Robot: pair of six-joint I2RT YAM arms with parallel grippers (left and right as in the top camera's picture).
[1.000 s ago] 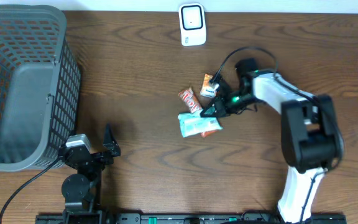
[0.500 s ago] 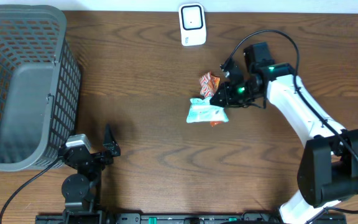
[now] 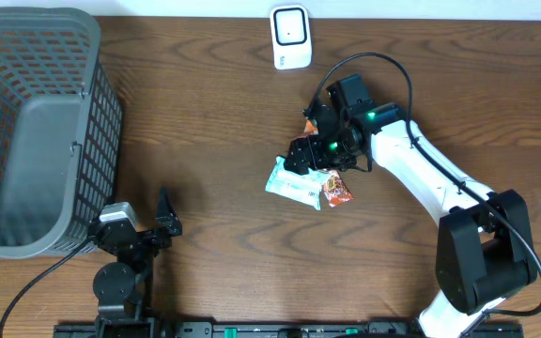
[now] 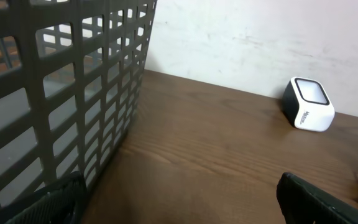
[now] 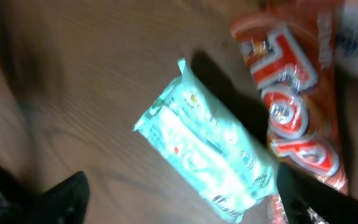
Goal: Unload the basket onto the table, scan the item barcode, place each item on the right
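Packet (image 5: 207,158), teal, lies flat on the table (image 3: 214,141) directly under my right gripper (image 5: 185,193), long axis diagonal between fingers (image 5: 61,196) spread wide and empty; left gripper (image 3: 142,218), likewise spread, sits well apart.

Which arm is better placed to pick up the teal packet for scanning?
Right. The right gripper hovers open over the teal packet, near the scanner; the left gripper sits open far off beside the basket.
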